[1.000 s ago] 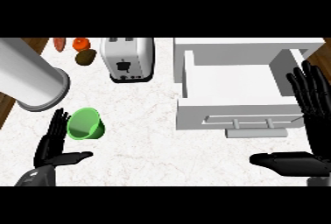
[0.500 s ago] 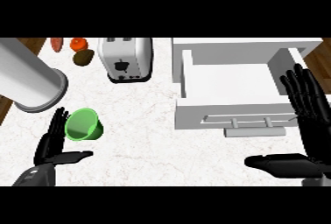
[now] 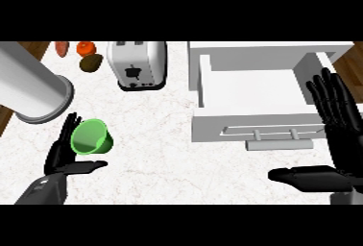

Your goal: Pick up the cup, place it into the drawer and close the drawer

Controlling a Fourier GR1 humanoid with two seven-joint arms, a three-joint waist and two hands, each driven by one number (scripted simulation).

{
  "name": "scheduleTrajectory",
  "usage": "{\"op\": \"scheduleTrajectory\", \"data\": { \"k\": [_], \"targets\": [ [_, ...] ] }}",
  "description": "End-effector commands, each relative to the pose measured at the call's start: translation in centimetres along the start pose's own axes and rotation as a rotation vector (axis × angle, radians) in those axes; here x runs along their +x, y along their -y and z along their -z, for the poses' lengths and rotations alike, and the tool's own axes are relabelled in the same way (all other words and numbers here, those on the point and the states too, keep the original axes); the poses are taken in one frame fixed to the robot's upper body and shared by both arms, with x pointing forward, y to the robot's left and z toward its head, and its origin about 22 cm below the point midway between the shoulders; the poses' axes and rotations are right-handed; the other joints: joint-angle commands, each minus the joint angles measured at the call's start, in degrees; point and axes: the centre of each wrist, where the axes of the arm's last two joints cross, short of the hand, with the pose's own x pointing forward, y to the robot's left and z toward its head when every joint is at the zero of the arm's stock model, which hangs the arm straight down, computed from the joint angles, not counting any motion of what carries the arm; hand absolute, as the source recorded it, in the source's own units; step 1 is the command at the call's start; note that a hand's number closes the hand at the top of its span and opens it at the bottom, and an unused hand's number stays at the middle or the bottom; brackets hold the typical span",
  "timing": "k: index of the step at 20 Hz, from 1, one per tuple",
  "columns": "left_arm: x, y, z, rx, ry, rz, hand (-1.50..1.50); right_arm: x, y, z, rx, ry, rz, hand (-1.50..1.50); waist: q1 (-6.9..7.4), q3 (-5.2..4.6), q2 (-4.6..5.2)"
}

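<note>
The green cup (image 3: pixel 93 137) rests tilted on the white marbled bench (image 3: pixel 163 161), at its near-left part, with the open mouth turned up and to the left. It is well apart from the drawer (image 3: pixel 234 126).

Left robot hand (image 3: pixel 59 156): open, with fingers straight and pointing away from the robot and the thumb extended to the right below the cup. The cup's left rim overlaps the fingers in the view; whether they touch cannot be told. The fingers are not curled round the cup.

Right robot hand (image 3: pixel 346 139): open, with fingers straight and the thumb extended to the left. It holds nothing. It shows at the right edge, over the drawer's right wall and front corner.

The drawer is white and pulled out, at the right half of the bench. Its front panel faces the near side and carries a bar handle (image 3: pixel 280 144). A bare stretch of bench lies between the cup and the drawer's front-left corner.

Surrounding items:
- A large grey cylindrical container (image 3: pixel 32 89) lies just beyond the cup, to the left.
- A toaster (image 3: pixel 138 65) stands at the far side, between the container and the drawer.
- An orange round fruit (image 3: pixel 86 48), a brown fruit (image 3: pixel 90 63) and a reddish item (image 3: pixel 62 48) lie left of the toaster, at the far edge.
</note>
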Motion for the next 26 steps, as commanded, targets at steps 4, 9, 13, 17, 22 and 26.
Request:
{"op": "scheduleTrajectory", "data": {
  "k": [4,9,13,17,22,26],
  "targets": [
    [-0.2,0.3,-0.1,-0.084,0.105,-0.143,-1.5,-0.4,-0.3,-0.2,0.007,-0.003,0.002,-1.5,0.02,0.02,-0.05],
    [-0.4,2.1,0.6,-0.145,0.121,-0.26,1.5,-0.3,-0.6,1.1,-0.001,0.003,0.006,-1.5,0.49,0.01,-0.1],
    [-0.1,3.3,1.8,-0.222,0.106,-0.313,1.5,-0.6,-0.1,0.2,0.005,-0.013,0.022,-1.5,-0.24,0.0,-0.04],
    [-0.4,2.5,0.8,-0.212,0.125,-0.396,1.5,0.2,1.8,0.7,0.009,-0.013,0.002,-1.5,0.1,-0.01,-0.1],
    [0.1,3.2,1.9,-0.085,0.216,-0.377,1.5,-0.1,-0.1,0.4,0.004,-0.034,-0.013,-1.5,0.71,0.08,-0.32],
    [-0.7,4.3,1.2,0.046,0.272,-0.309,1.5,-1.1,1.5,0.0,0.022,-0.028,-0.028,-1.5,0.6,0.12,-0.23]
  ]
}}
